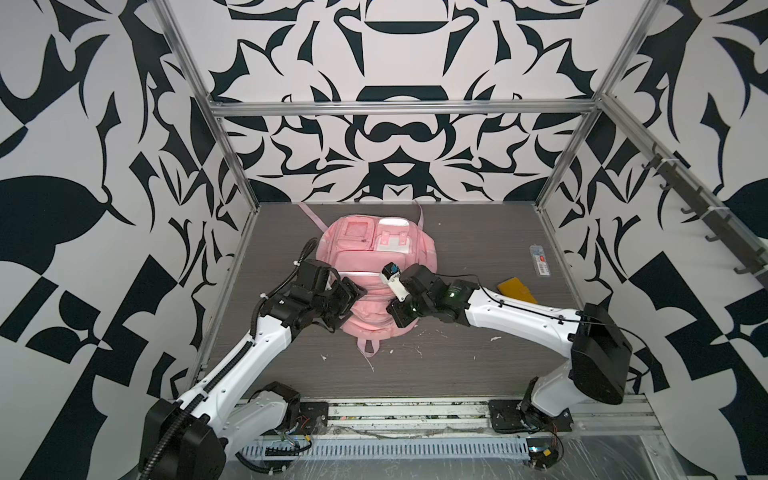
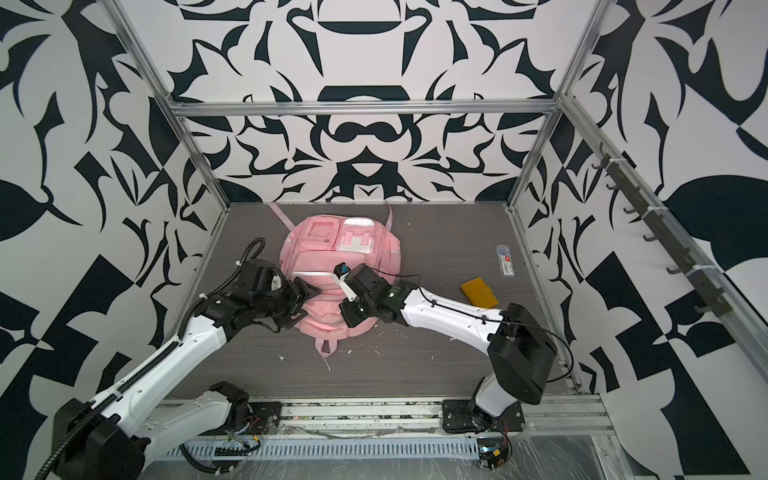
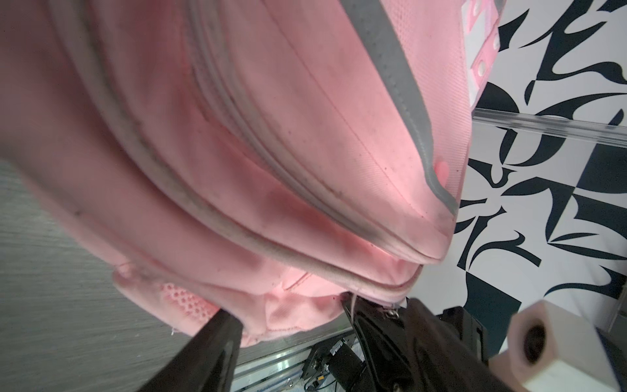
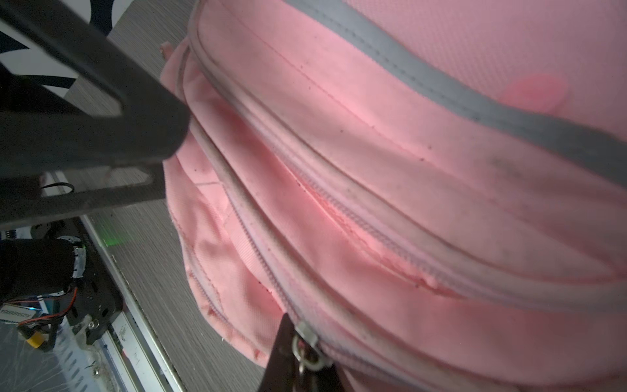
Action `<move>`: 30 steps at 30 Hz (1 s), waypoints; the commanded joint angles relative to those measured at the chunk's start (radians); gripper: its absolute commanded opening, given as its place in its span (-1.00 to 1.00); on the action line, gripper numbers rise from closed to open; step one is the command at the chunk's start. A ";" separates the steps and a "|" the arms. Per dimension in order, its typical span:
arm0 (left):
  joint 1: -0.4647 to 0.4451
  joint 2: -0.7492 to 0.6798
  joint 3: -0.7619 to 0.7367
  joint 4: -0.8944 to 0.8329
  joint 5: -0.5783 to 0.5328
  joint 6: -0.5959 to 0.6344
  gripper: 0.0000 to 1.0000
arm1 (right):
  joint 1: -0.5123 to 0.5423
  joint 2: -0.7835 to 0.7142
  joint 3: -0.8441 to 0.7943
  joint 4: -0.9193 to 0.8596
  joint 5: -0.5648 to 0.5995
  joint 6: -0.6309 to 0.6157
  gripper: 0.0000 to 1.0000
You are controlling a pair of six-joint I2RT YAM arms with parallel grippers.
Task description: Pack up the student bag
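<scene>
The right pincer [image 4: 300, 365] is cut off by the picture's edge; only its tips show, at the zip pull [image 4: 305, 342]. In both top views those tips are hidden under its body. Well off to its right, the label on a flat packet [image 1: 540, 259] is too small to read.

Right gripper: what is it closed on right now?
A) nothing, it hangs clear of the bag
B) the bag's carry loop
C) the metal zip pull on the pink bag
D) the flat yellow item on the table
C: in the right wrist view the right gripper is shut, with its tips pinched at the metal zip pull on the edge of the student bag.
</scene>
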 commanded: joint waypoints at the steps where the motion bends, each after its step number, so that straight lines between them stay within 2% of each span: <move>1: -0.005 0.012 0.047 0.049 0.004 -0.037 0.52 | 0.020 -0.040 0.041 0.035 -0.048 -0.007 -1.00; 9: -0.005 0.002 0.128 -0.117 -0.029 0.034 0.38 | 0.020 -0.062 0.025 0.045 0.024 0.026 -1.00; 12: -0.005 -0.017 0.146 -0.228 -0.071 0.098 0.55 | 0.014 -0.079 0.015 0.030 0.055 0.011 -1.00; 15: -0.003 -0.049 0.125 -0.262 -0.088 0.123 0.65 | 0.003 -0.083 0.025 0.022 0.061 -0.001 -1.00; 19: 0.016 -0.074 0.083 -0.210 -0.036 0.095 0.61 | -0.003 -0.066 0.051 0.004 0.057 -0.016 -1.00; 24: 0.014 -0.018 0.102 -0.126 0.010 0.062 0.61 | -0.002 -0.054 0.054 0.004 0.031 -0.028 -1.00; 30: -0.007 0.044 0.078 -0.010 -0.002 -0.018 0.54 | -0.002 -0.048 0.057 0.017 0.023 -0.030 -1.00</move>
